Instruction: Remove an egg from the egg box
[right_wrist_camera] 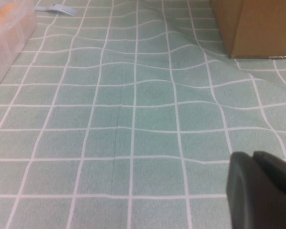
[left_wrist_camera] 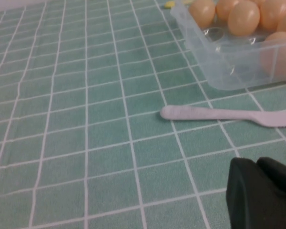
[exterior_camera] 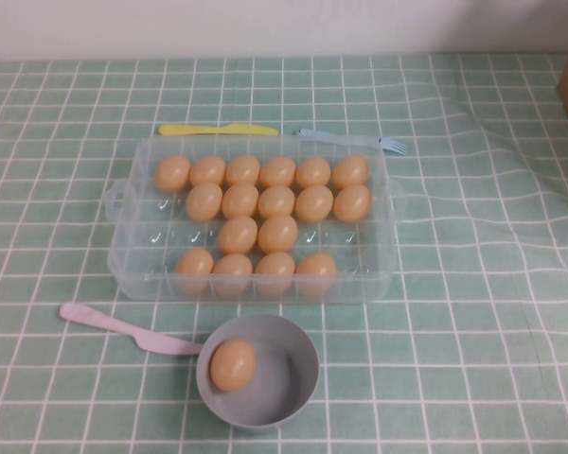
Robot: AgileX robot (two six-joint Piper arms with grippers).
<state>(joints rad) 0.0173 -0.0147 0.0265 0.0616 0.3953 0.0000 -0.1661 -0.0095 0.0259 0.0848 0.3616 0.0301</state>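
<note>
One egg [exterior_camera: 232, 364] is already sitting in the grey bowl [exterior_camera: 303, 352], out of the egg box [exterior_camera: 133, 248], so the task is looking done. Left gripper [left_wrist_camera: 257, 164] is hanging closed and empty over the cloth near the pink knife [left_wrist_camera: 219, 114]; right gripper [right_wrist_camera: 252, 157] is parked well right, also closed and empty.

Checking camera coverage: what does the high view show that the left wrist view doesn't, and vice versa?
Only the high view: the grey-blue bowl holding one egg, the yellow knife, the blue fork, and the whole egg box. Neither tool appears in it.
Only the left wrist view: the left tool, shut, low over the cloth near the pink knife. The right tool shows only in its own wrist view.
Both: the pink knife, part of the egg box with eggs, and the green checked cloth.
</note>
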